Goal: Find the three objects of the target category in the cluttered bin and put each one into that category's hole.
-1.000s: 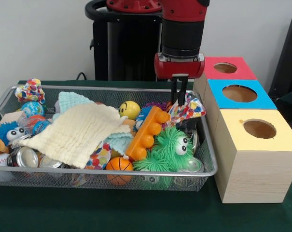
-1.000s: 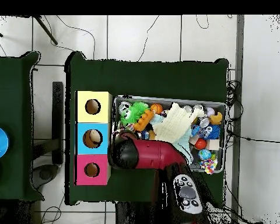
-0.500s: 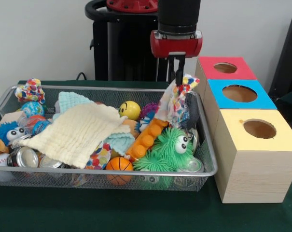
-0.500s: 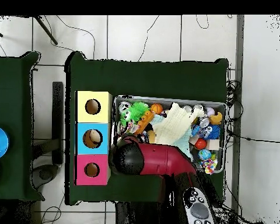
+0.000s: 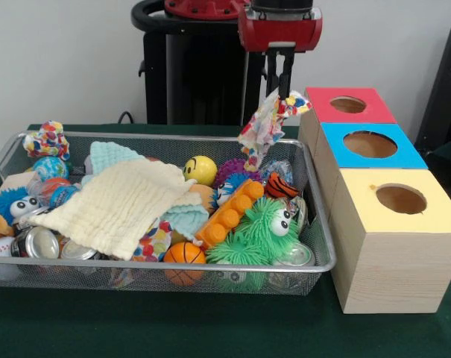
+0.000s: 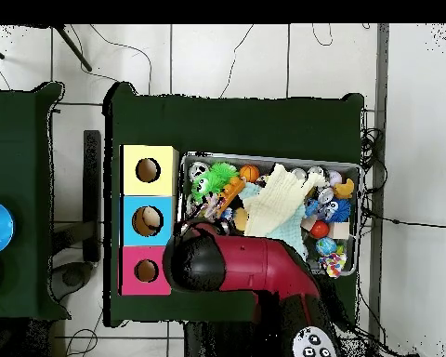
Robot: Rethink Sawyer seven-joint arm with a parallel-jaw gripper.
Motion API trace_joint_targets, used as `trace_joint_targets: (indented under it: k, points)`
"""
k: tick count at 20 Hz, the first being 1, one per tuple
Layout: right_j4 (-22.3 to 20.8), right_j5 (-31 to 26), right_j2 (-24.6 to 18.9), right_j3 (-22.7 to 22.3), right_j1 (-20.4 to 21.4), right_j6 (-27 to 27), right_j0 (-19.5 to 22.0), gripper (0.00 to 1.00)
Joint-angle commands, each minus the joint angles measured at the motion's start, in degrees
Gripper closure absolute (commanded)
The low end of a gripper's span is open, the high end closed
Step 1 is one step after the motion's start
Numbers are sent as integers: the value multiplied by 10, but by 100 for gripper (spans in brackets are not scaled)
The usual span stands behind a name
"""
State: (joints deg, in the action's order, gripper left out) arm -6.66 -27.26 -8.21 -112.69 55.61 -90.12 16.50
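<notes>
My gripper [image 5: 281,92] is shut on a spotted cloth [image 5: 265,127], white with red, blue and yellow spots. The cloth hangs free above the far right corner of the wire mesh bin [image 5: 173,266]. A second spotted cloth [image 5: 48,140] lies at the bin's far left corner and also shows in the overhead view [image 6: 332,266]. A third spotted piece [image 5: 155,242] peeks out from under the pale-yellow waffle cloth [image 5: 121,205]. The yellow-topped box's hole [image 5: 400,198] is to the right of the bin, nearest the camera. In the overhead view the arm [image 6: 241,268] hides the gripper.
The blue-topped box [image 5: 370,144] and the red-topped box [image 5: 348,104] stand behind the yellow one. The gripper is just left of the red box. The bin holds a green fuzzy toy [image 5: 259,231], an orange brick [image 5: 229,212], balls, cans and a mint-green cloth [image 5: 109,155].
The gripper has risen out of the bin with the spotted cloth, which now hangs clear of the toys. The orange brick has settled back down.
</notes>
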Motion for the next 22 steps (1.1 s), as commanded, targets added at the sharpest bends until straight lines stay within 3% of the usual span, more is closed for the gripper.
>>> trace_joint_targets:
  k: [1, 13, 22]
  points:
    - [11, -89, -50, -15, 20, -6, 3, 100]
    - [17, -138, -49, 12, 39, -26, -10, 100]
    - [30, -177, -35, 41, 55, -67, -46, 100]
